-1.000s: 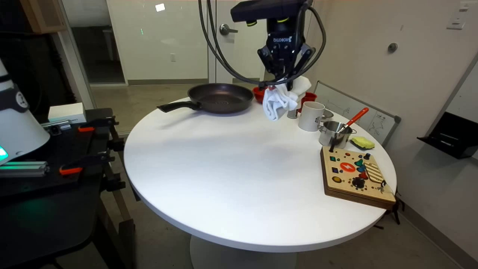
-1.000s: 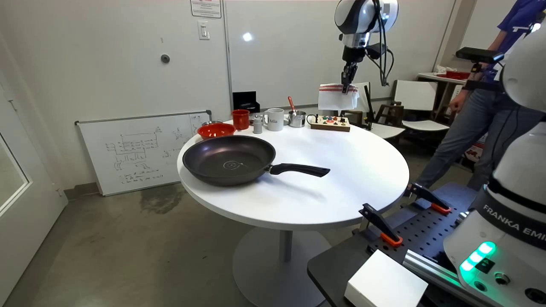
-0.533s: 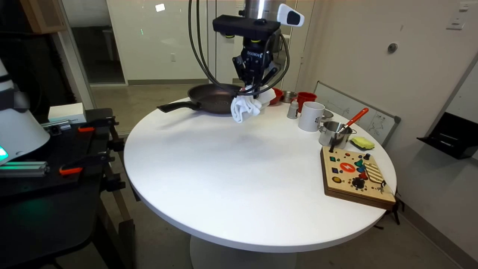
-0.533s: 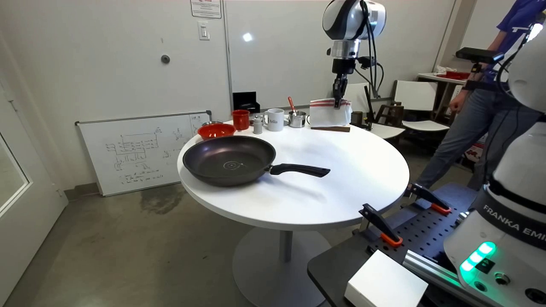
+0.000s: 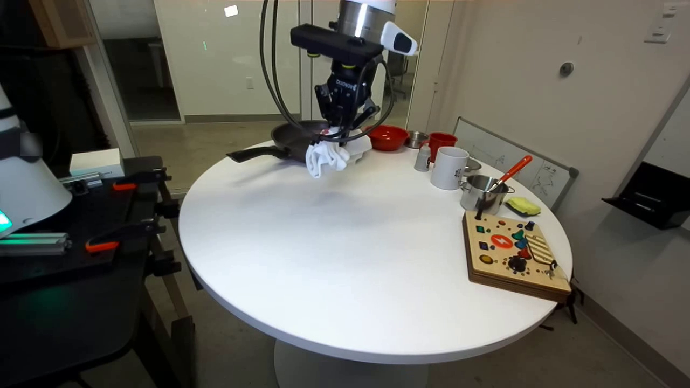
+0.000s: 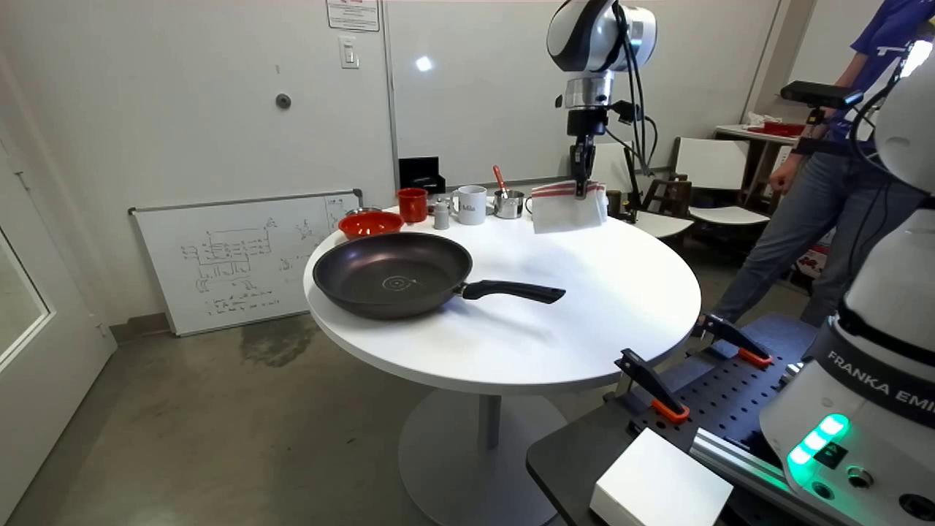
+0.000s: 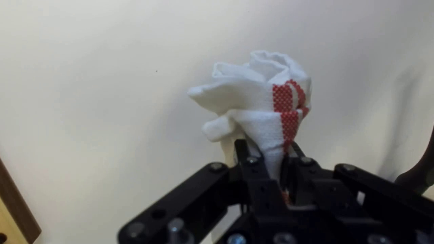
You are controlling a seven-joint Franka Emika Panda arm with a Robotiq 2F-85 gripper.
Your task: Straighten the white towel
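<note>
The white towel with red stripes is bunched and hangs from my gripper. It shows in both exterior views point(image 5: 326, 157) point(image 6: 568, 213) and in the wrist view point(image 7: 251, 96). My gripper point(image 7: 268, 147) is shut on it, with folded cloth pinched between the fingers. In both exterior views the gripper point(image 5: 343, 139) point(image 6: 581, 191) points down over the round white table point(image 5: 323, 258). The towel appears to hang a little above the tabletop, with a soft shadow below it. Part of the cloth is hidden between and behind the fingers.
A dark frying pan point(image 6: 394, 274) stands on the table. A red bowl point(image 5: 387, 138), red mug point(image 5: 442, 143), white mug point(image 5: 449, 168), steel pot point(image 5: 482, 195) with a red-handled utensil, and yellow sponge point(image 5: 523, 206) line the edge. A wooden button board point(image 5: 515, 256) lies near them.
My gripper has carried the towel down and toward the left in an exterior view, away from the mugs. The towel stays gripped throughout.
</note>
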